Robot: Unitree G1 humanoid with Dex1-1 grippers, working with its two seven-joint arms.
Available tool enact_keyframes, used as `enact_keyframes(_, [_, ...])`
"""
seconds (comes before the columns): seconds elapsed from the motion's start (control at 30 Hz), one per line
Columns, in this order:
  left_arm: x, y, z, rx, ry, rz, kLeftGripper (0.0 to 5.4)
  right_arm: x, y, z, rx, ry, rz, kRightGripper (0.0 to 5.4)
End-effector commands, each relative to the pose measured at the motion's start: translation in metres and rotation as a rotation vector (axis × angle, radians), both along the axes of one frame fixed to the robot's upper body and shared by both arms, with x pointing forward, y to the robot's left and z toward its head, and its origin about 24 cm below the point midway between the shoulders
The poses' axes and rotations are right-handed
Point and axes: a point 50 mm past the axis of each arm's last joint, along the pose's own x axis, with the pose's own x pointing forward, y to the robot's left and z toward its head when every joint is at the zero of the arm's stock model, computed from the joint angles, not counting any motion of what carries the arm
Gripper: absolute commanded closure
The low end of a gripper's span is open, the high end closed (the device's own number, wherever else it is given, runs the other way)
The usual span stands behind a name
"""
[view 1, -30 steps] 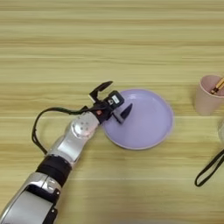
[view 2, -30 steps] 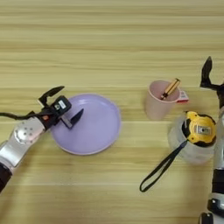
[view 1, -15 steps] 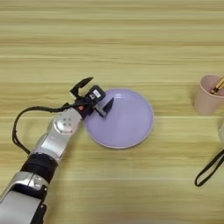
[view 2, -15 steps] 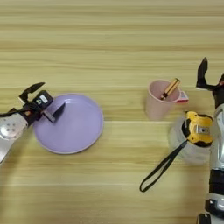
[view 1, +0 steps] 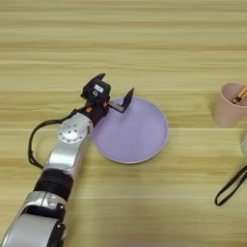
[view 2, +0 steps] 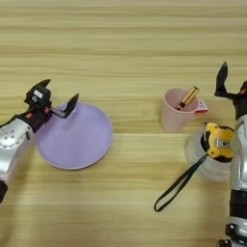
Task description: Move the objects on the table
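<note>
The left gripper (view 1: 114,92) is hovering with its fingers spread wide, empty, at the far-left rim of the lavender plate (view 1: 132,132); the plate's low rim could slide away if nudged; right of the plate, the tape measure (view 2: 218,142) is resting on the clear tape roll (view 2: 208,159).

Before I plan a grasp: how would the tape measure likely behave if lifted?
The tape measure looks compact and hard-shelled, so probably stiff and fairly dense. Its strap trails loosely across the table, so it would likely dangle. It sits atop the clear tape roll, which might shift.
</note>
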Motion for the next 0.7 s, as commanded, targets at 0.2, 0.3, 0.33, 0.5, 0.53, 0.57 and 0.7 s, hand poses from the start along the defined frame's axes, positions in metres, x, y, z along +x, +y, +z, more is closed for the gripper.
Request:
enact_keyframes(0.2, [0.012,0.018,0.026,-0.057,-0.183,0.163,0.0,-0.015,0.011,0.003,-0.024,0.014,0.033,0.02])
enact_keyframes(0.3, [0.016,0.025,0.025,-0.07,-0.179,0.234,0.0,-0.024,0.013,0.002,-0.027,0.034,0.051,0.02])
enact_keyframes(0.33, [0.017,0.026,0.024,-0.071,-0.173,0.246,0.0,-0.027,0.013,0.0,-0.026,0.047,0.059,0.02])
enact_keyframes(0.5, [0.018,0.026,0.02,-0.067,-0.161,0.26,0.0,-0.043,0.019,-0.019,0.012,0.142,0.118,0.02])
enact_keyframes(0.53, [0.018,0.026,0.02,-0.067,-0.16,0.259,0.0,-0.047,0.019,-0.021,0.023,0.157,0.127,0.02])
enact_keyframes(0.57, [0.019,0.026,0.02,-0.066,-0.16,0.26,0.0,-0.05,0.02,-0.023,0.032,0.172,0.134,0.02])
enact_keyframes(0.7, [0.02,0.027,0.018,-0.064,-0.156,0.265,0.0,-0.062,0.023,-0.031,0.053,0.226,0.164,0.02])
